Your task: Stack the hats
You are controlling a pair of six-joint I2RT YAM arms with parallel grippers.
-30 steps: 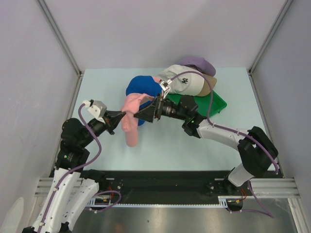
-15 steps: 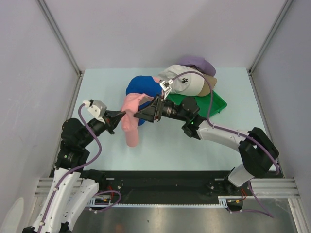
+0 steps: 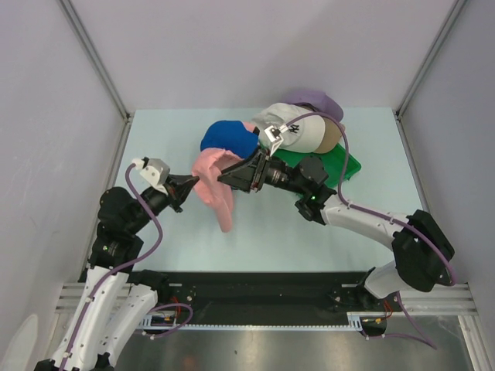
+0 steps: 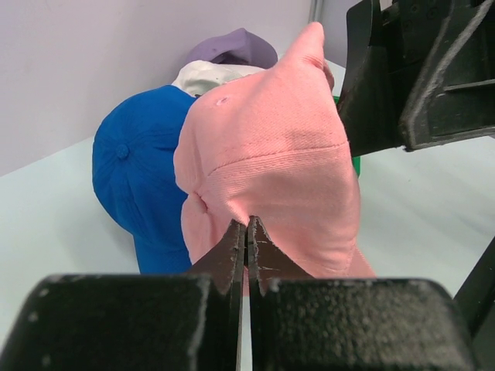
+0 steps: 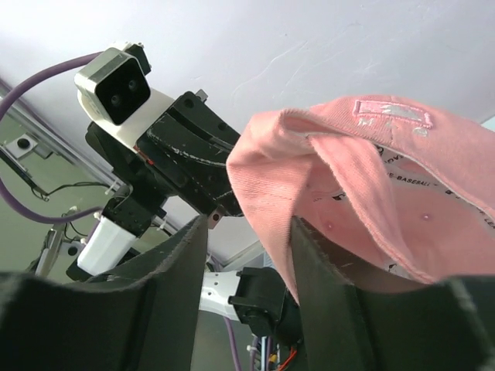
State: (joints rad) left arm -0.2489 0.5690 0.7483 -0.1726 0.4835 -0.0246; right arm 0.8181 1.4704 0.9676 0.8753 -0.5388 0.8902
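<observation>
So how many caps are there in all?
5. Pink cap pinched in the left claw; blue cap behind it; white cap atop tan cap, lavender cap behind them, by the green tray. Others could hide underneath.

The tray point(image 3: 349, 164) lies on the table point(image 3: 162, 147), toward its right side. On the tray's far left corner sits the top cap point(image 3: 298, 131), with a second cap point(image 3: 333, 139) under it and a third cap point(image 3: 313, 100) behind both. Left of the tray, just beside that pile, a fourth cap point(image 3: 226, 135) lies on the table. Nearer than it, also left of the tray, a fifth cap point(image 3: 210, 189) is between the right gripper point(image 3: 224, 176), on the tray's side, and the left gripper point(image 3: 193, 183), farthest from the tray.
</observation>
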